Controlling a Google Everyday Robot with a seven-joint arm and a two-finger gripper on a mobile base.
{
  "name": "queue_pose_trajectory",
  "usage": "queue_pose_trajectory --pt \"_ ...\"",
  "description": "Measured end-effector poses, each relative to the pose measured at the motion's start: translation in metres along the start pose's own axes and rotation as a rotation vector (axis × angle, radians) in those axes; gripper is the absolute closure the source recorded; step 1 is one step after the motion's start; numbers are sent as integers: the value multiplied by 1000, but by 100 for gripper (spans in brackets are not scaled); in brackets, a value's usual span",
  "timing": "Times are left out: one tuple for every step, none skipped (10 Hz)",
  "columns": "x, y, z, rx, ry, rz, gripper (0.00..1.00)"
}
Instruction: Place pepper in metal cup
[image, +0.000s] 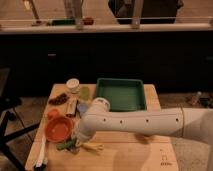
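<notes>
You had the arm (135, 122) reaching across the wooden table (145, 155) from three o'clock toward eight o'clock, and the gripper (75, 141) sat low at the table's near left, hidden under the wrist, so whether it was spread or pinching could not be told. The pepper (65, 146) lay dark green on the wood right at the gripper, probably because you were going for the pick there. A yellow item (92, 146) lay just beside it at three o'clock, close enough to get nudged. The orange bowl (59, 128) stood at eleven o'clock from the pepper, a white-handled utensil (41, 152) at nine. The metal cup could not be made out; the arm likely covered it. The green tray (121, 93) and white-lidded jar (73, 84) stood farther back.
</notes>
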Motion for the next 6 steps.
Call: queue_pose_trajectory --pt "0 1 0 -1 -1 2 28" --pt "0 1 0 -2 -1 3 22" --pt "0 1 0 -4 -2 4 20" --pt "0 1 1 -6 -3 6 20" --pt "0 1 1 -7 -3 7 20" --pt "0 1 1 -8 -1 7 20"
